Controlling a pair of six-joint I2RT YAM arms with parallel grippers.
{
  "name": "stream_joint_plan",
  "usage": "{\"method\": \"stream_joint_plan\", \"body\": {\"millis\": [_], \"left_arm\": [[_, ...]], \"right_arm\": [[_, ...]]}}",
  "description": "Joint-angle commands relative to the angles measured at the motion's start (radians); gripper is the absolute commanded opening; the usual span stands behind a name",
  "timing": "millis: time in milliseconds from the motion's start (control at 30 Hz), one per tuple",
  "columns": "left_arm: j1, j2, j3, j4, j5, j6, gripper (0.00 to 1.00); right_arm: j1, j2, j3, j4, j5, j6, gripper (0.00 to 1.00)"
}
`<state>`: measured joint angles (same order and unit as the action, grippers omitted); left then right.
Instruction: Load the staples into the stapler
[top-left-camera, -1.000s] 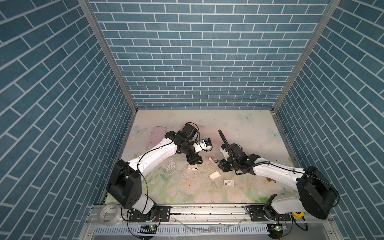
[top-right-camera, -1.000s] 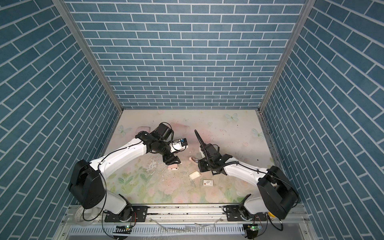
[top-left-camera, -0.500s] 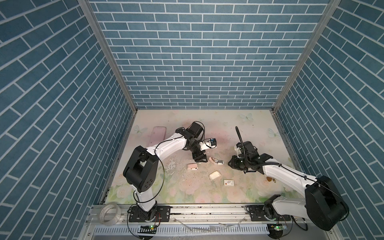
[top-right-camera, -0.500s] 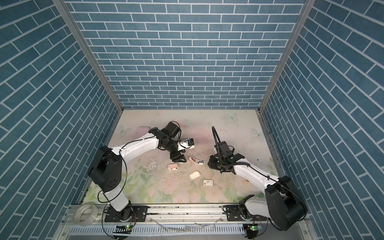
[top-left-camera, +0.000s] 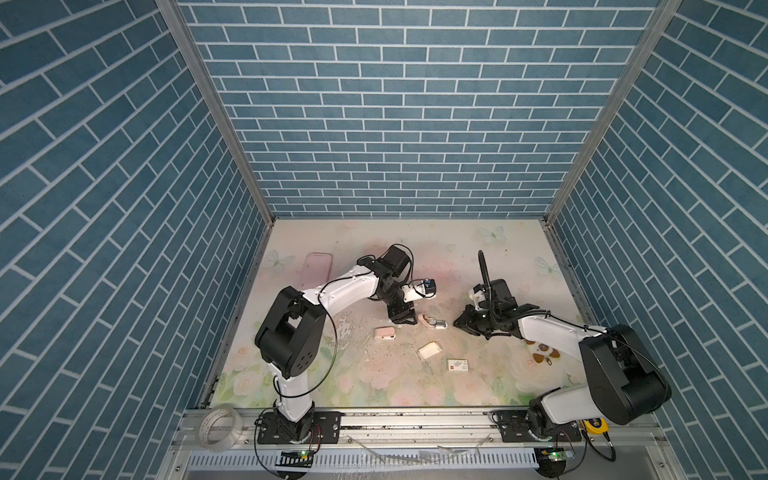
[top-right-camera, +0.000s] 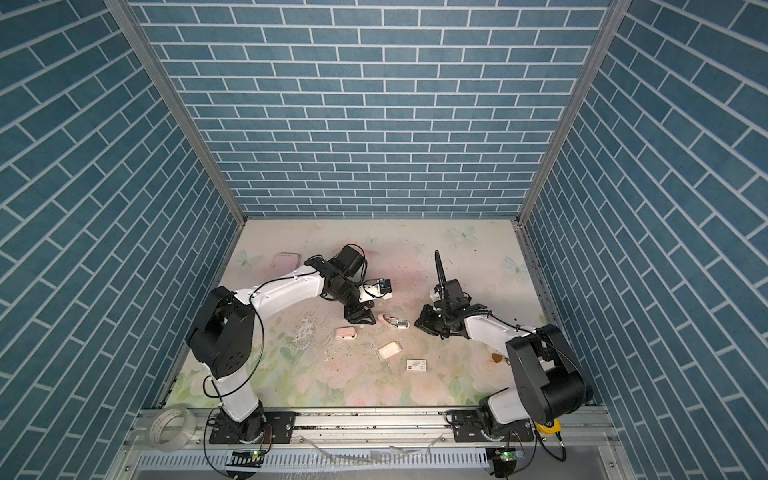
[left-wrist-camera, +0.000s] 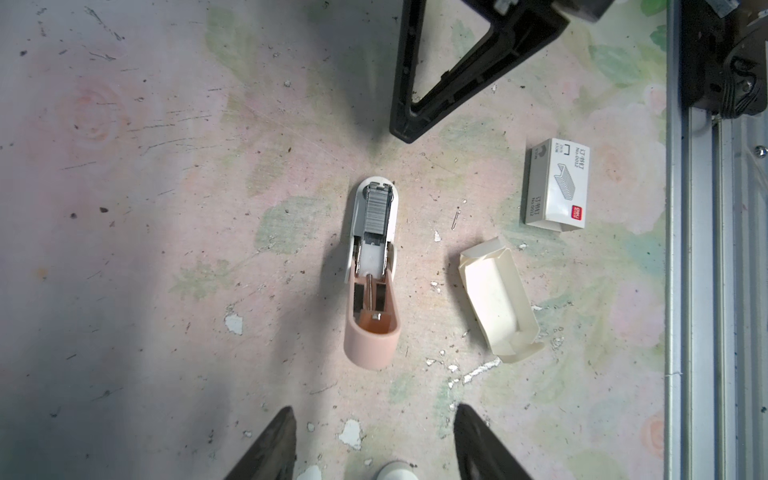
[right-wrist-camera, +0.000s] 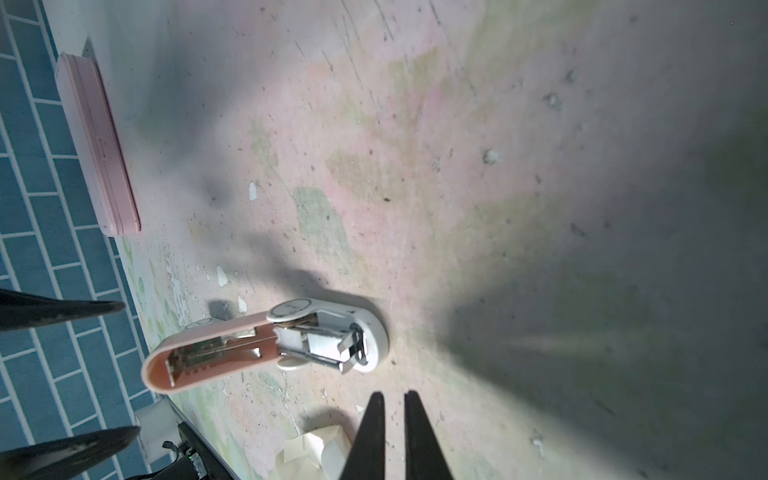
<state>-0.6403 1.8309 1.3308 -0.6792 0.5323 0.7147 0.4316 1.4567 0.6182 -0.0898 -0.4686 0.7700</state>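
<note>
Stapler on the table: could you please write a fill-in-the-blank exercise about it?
1. The lid of the pink mini stapler between the grippers stands ___.
2. The staples lie inside the ___.
3. The white card tray beside it is ___.
4. The left gripper holds ___.
Missing words: open; stapler; empty; nothing.

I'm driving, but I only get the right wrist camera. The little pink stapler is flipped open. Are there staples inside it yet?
Observer: Yes. The left wrist view looks straight down into the open stapler, and a grey strip of staples lies in its white front half.
Operator: Where did the staple box go? I only see a bit of a cream tray.
Observer: The white sleeve with a red mark lies flat on the table near that cream tray, on the side away from the stapler.
</note>
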Motion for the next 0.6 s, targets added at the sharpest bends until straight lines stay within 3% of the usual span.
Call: {"method": "stream_joint_plan", "body": {"millis": [0, 300, 567], "left_arm": [[-0.015, 0.024, 0.012, 0.01, -0.012, 0.015, 0.61], [-0.036, 0.064, 0.027, 0.066, -0.054, 0.006, 0.6], [-0.048, 0.06, 0.02, 0.084, -0.05, 0.008, 0.51]], "right_arm": [[-0.012, 0.026, -0.008, 0.052, -0.052, 0.029, 0.12], [-0.024, 0.067, 0.008, 0.062, -0.095, 0.02, 0.12], [-0.026, 0.098, 0.015, 0.085, -0.133, 0.012, 0.12]]}}
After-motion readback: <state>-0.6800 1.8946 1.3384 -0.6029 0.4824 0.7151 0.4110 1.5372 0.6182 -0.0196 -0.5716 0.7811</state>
